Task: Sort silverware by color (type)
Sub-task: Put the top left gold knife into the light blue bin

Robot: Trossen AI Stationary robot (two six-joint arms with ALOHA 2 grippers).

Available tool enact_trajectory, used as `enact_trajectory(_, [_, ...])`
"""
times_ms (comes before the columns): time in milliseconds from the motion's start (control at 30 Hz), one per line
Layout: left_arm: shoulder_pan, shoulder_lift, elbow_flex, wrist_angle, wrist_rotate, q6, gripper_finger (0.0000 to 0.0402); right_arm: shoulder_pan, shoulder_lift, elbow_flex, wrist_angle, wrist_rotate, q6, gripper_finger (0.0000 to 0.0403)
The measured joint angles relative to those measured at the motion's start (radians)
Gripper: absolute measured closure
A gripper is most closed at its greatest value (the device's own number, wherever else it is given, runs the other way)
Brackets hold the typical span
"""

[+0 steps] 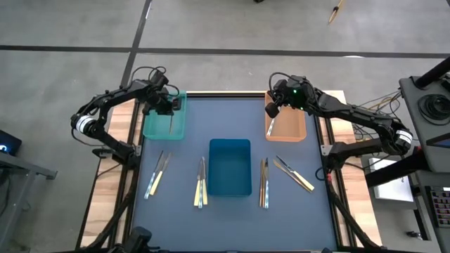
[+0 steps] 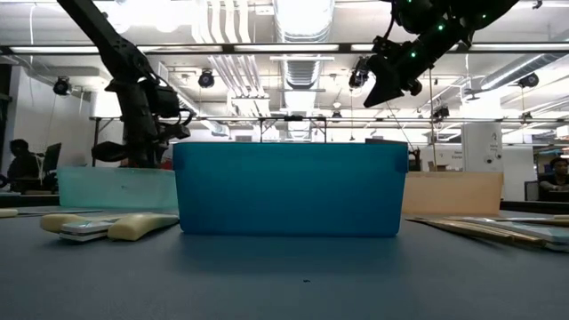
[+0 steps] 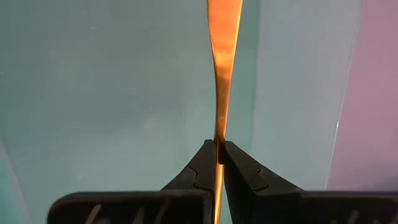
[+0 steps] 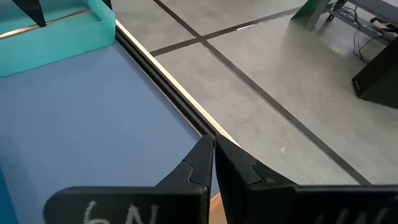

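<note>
My left gripper [image 1: 169, 111] hangs over the teal tray [image 1: 156, 128] at the far left, shut on a slim gold-tan utensil [image 3: 222, 68]. My right gripper [image 1: 271, 110] is shut on nothing above the far left corner of the orange tray [image 1: 290, 126], which has one utensil [image 1: 271, 127] lying in it. The right wrist view shows those shut fingers [image 4: 214, 149] over the blue mat. More silverware lies on the mat in small groups: left [image 1: 156, 174], beside the blue tray [image 1: 201, 183], right of it [image 1: 264, 183] and farther right [image 1: 294, 173]. My left gripper pinches the gold-tan utensil at a narrow stretch of its handle [image 3: 219, 138] between the two fingertips. The fingers come from above, pointing steeply down, and the utensil lies crosswise to them, sticking out on both sides. It is held roughly level over the teal tray; whether its end touches the floor cannot be told.
The blue tray [image 1: 230, 166] stands in the middle of the mat, between the silverware groups. Wooden strips [image 1: 116, 140] edge the mat on both sides. In the low view the blue tray [image 2: 289, 188] fills the middle, with utensil handles [image 2: 107, 227] lying to its left.
</note>
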Motion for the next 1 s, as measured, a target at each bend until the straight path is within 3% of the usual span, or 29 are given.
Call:
enact_trajectory(767, [0.000,0.002,0.000,0.041,0.001,-0.018,0.0401,0.000,0.000,0.000,0.028,0.000,-0.010,0.0394])
enact_trajectory(1000, [-0.002,0.070,0.000,0.059,0.035,-0.015,0.0401,0.000,0.000,0.000,0.029,0.000,-0.016,0.0394])
